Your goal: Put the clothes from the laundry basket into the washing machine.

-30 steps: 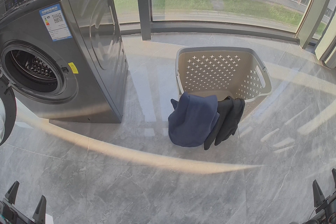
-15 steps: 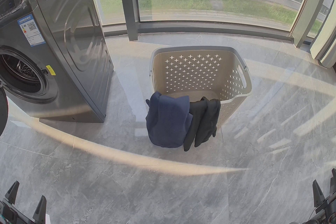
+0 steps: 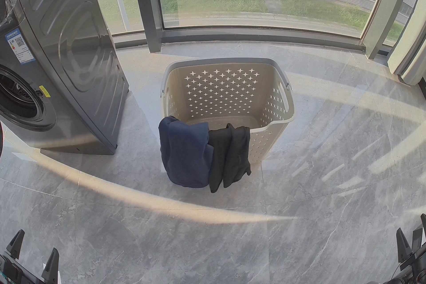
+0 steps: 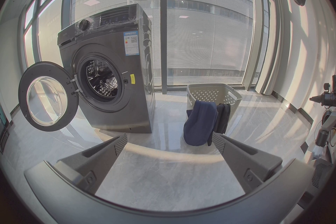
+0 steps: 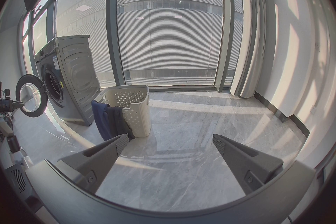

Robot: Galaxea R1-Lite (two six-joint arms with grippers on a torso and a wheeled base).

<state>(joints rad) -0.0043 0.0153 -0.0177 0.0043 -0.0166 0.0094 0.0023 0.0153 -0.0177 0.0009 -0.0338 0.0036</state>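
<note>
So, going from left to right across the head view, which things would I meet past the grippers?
washing machine → blue garment → black garment → curtain. The laundry basket spans both garments, so it is left out.

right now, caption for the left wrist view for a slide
Open jaws frame a washing machine, door open, beside a laundry basket draped with dark clothes.

My head camera looks steeply down at the floor (image 3: 177, 245), while both low wrist cameras face forward, sharing the laundry basket (image 3: 222, 61) and washing machine (image 3: 75, 45).
</note>
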